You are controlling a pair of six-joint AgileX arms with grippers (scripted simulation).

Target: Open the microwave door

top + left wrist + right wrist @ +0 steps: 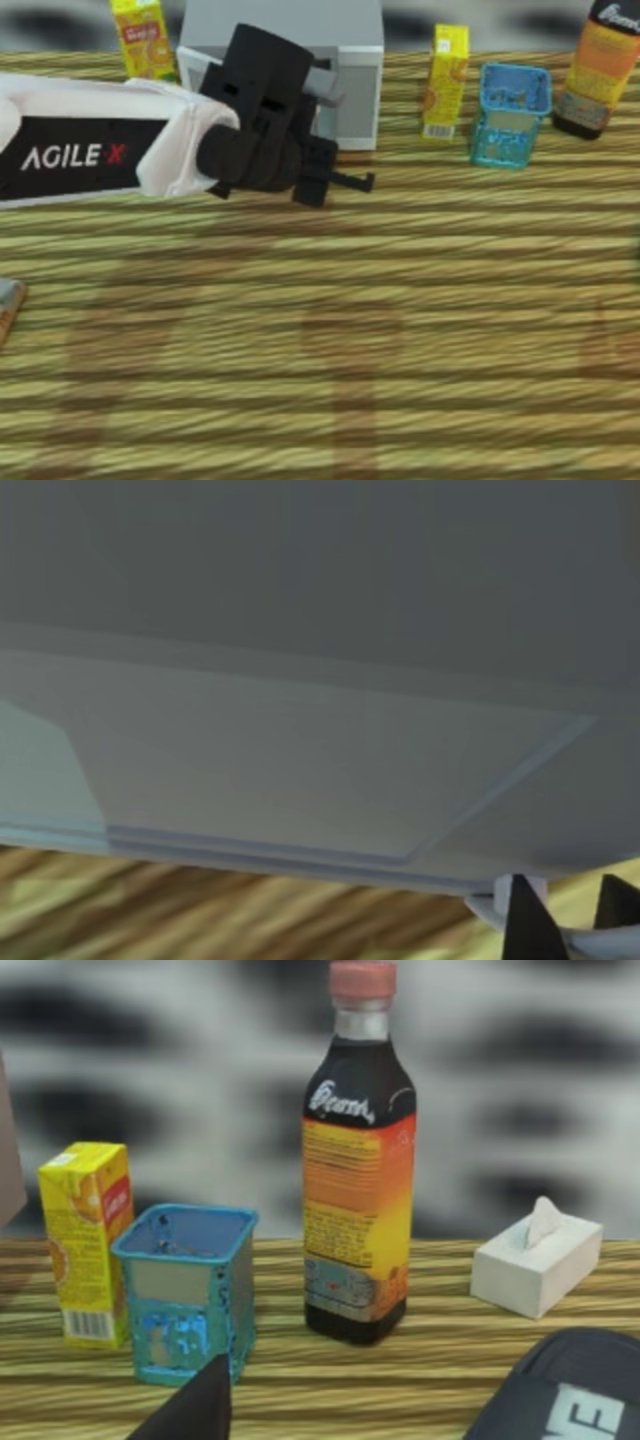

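Against flat grey microwave door (300,770) — left gripper (335,180).

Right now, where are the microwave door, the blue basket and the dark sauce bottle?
Silver-grey microwave door (300,770): left wrist view, window pane.
Blue mesh basket (190,1295): right wrist view, front wall.
Dark sauce bottle (357,1210): right wrist view, orange label.

The top view looks straight down on the worktop (400,330). The left wrist view sits very close against the microwave door (300,770), which the top view also shows. The right wrist view looks level across the worktop at the bottle (358,1170) and blue cup (188,1290), both shared with the top view.
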